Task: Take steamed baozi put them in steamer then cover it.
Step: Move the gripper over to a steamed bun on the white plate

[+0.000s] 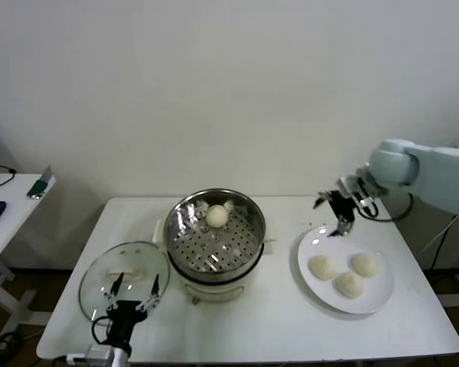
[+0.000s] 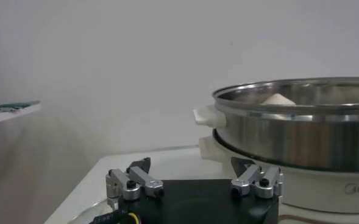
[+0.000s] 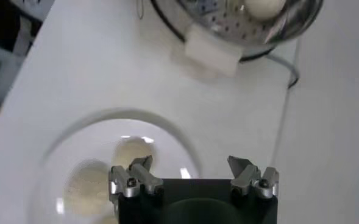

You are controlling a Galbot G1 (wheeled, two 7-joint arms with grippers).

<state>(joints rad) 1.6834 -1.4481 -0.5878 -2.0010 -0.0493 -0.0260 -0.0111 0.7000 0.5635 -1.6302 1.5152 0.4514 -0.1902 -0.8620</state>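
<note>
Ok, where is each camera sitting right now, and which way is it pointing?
Head view: from the head, down at the table; steamer centre, cover left, plate right, both arms showing.
Left wrist view: low by the table, facing the steamer's side; left hand open.
Right wrist view: above the plate, looking down; right hand open over the plate's baozi.
Shared: the bun in the steamer shows in all three.

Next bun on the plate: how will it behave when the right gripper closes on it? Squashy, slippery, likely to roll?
The buns look smooth and domed, so probably soft and likely to dent under a hard squeeze. Round and loose on the glossy plate, one may scoot or roll if nudged. The open right gripper looks wide enough to straddle one.
</note>
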